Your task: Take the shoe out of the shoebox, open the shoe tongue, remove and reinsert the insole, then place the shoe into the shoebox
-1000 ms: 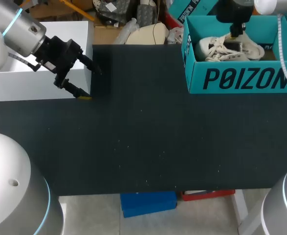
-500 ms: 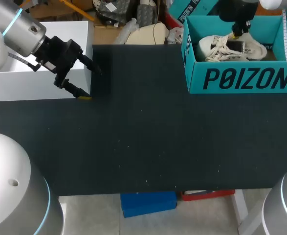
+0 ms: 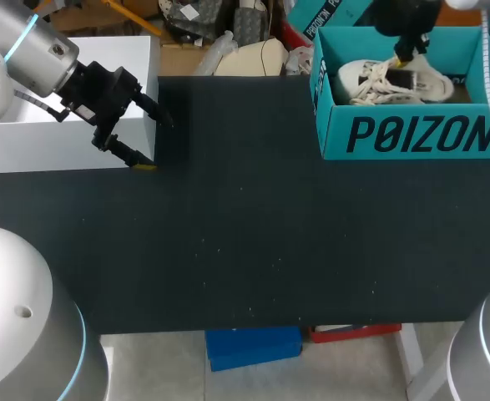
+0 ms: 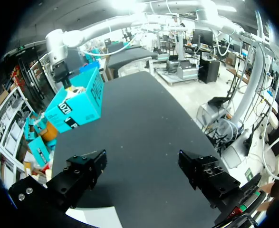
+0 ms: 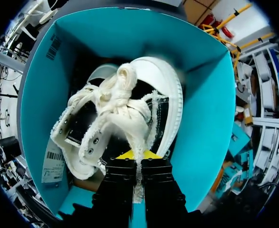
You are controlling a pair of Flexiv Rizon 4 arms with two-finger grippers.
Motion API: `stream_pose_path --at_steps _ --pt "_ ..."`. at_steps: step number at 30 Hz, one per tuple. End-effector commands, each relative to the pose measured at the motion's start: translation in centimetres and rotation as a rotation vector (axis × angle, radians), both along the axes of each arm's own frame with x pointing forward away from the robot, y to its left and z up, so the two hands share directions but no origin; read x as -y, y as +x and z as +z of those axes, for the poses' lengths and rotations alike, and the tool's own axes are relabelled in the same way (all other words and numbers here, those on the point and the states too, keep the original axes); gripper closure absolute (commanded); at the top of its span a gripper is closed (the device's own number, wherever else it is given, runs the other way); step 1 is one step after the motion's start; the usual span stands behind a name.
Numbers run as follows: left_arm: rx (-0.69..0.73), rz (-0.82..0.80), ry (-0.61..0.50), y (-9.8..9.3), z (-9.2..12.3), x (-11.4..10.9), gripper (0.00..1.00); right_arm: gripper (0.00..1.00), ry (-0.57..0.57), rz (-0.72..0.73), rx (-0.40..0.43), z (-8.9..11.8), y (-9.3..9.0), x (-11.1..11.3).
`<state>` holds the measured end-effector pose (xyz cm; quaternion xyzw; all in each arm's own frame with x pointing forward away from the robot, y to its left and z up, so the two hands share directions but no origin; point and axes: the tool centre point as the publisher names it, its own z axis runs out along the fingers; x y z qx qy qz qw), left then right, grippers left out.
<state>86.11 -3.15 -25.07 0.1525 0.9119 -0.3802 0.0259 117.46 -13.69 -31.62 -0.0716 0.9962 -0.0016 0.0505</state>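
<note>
A white sneaker (image 3: 392,81) with frayed cream edges and a dark lining lies in the teal shoebox (image 3: 411,134) at the table's back right. My right gripper (image 3: 406,57) reaches down into the box and is shut on a frayed cream strip at the shoe's opening. In the right wrist view the gripper (image 5: 139,156) pinches that strip of the shoe (image 5: 129,104), with the teal box walls (image 5: 206,109) all around. My left gripper (image 3: 157,144) hangs open and empty at the table's far left. From the left wrist, the gripper (image 4: 144,171) faces the distant shoebox (image 4: 77,107) across the mat.
A white box (image 3: 69,134) stands at the table's left edge, right beside my left gripper. The black table mat (image 3: 270,234) stretches bare between the two arms.
My right gripper has shifted a little up and to the right with the shoe's frayed strip, tugging the shoe slightly inside the box. The left arm has not moved.
</note>
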Motion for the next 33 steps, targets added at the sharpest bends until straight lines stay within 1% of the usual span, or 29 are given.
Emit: stream_pose_path --at_steps 1,8,15,26,33 --pt "0.001 0.001 0.004 -0.1 0.0 0.0 0.0 1.0 0.007 0.016 -0.025 -0.8 1.2 -0.5" --pt "0.001 0.001 0.004 -0.1 0.0 0.0 0.0 1.0 0.016 0.065 -0.053 -1.8 1.3 -1.3" --pt "0.001 0.001 0.004 -0.1 0.0 0.0 0.0 1.0 0.008 0.094 -0.077 -2.4 1.1 -1.5" --pt "0.001 0.001 0.004 -0.1 0.0 0.0 0.0 1.0 -0.075 0.073 -0.089 -2.3 1.2 0.4" --pt "0.001 0.001 0.004 -0.1 0.0 0.0 0.0 1.0 -0.087 0.074 -0.083 -2.0 1.5 1.0"
